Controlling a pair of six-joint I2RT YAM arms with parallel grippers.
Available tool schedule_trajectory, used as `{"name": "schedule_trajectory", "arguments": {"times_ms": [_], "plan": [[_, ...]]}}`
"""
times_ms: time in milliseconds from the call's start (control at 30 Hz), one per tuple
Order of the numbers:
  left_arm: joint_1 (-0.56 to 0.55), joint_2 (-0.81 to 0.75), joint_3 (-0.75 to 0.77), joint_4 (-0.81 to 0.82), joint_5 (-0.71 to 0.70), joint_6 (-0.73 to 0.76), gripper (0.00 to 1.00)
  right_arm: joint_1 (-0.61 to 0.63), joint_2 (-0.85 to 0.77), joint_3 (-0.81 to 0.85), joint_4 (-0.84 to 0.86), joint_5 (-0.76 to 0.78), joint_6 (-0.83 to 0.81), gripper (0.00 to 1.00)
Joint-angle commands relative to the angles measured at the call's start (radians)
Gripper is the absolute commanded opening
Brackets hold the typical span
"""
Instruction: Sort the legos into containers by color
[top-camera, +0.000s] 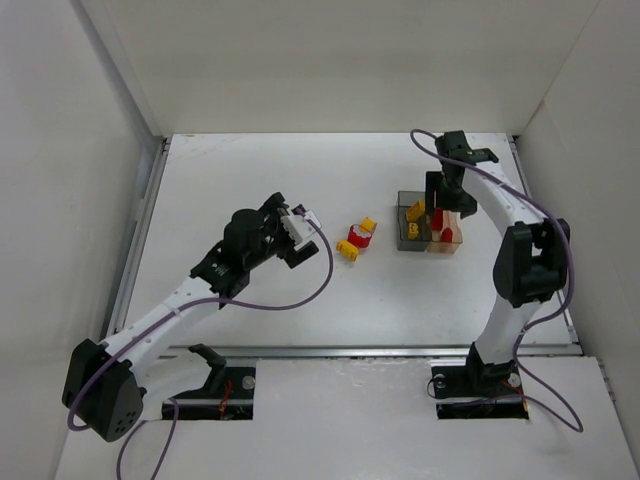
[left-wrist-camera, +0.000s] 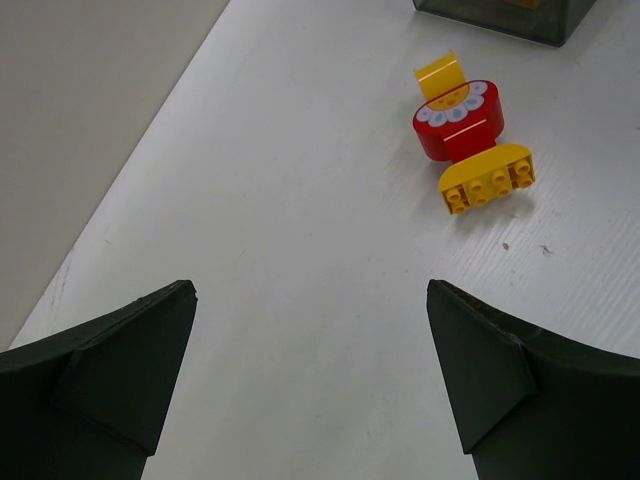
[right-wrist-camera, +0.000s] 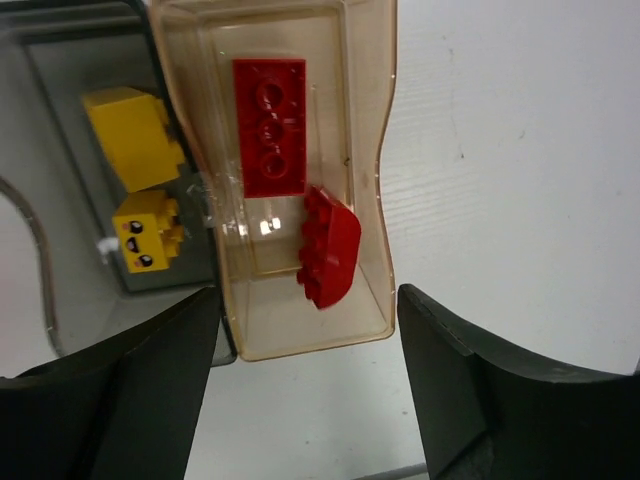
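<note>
We see bright, even light from above on the white table (top-camera: 250, 200); shadows under the arms (top-camera: 180, 300) are faint and soft. In the right wrist view small white glare spots sit on the clear tan container (right-wrist-camera: 372, 150). In both wrist views the dark fingers (left-wrist-camera: 100, 380) at the near edge look slightly soft.

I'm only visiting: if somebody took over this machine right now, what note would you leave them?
Left gripper: jaws open, empty, over the white table.
Right gripper: jaws open, empty, above the clear tan-tinted plastic box.
Done: two red toy bricks lie in that box; two yellow toy bricks in the joined dark grey box.
Left to do: a round red brick, a curved yellow studded brick and a small yellow piece sit bunched together on the table.
</note>
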Motion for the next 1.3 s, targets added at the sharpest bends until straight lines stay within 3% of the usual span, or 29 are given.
{"name": "schedule_trajectory", "arguments": {"times_ms": [0,200,300,533,633,667,733,1100,1267], "plan": [[-0.007,-0.003,0.034,0.01,0.014,-0.01,1.0,0.018,-0.104,0.062,0.047,-0.071,-0.013,0.77],[-0.007,-0.003,0.034,0.019,0.005,-0.01,1.0,0.288,-0.135,0.037,0.17,-0.071,-0.013,0.78],[-0.007,-0.003,0.034,0.019,-0.006,-0.01,1.0,0.374,-0.086,0.067,0.23,-0.172,0.003,0.8],[-0.007,-0.023,0.015,0.019,-0.015,-0.01,1.0,0.374,0.066,0.193,0.196,-0.294,0.097,0.8],[-0.007,-0.023,0.005,0.029,-0.015,-0.019,1.0,0.374,0.075,0.193,0.17,-0.271,0.155,0.87],[-0.007,-0.023,0.005,0.029,-0.015,-0.019,1.0,0.374,0.086,0.177,0.17,-0.271,0.184,0.94],[-0.007,-0.023,-0.006,0.038,-0.015,-0.028,1.0,0.374,0.086,0.145,0.192,-0.313,0.221,1.0],[-0.007,-0.032,-0.026,0.049,-0.015,-0.037,1.0,0.374,-0.043,-0.157,0.422,-0.216,0.631,1.0],[-0.007,-0.041,-0.035,0.049,-0.015,-0.037,1.0,0.374,-0.031,-0.147,0.445,-0.188,0.679,1.0]]}}
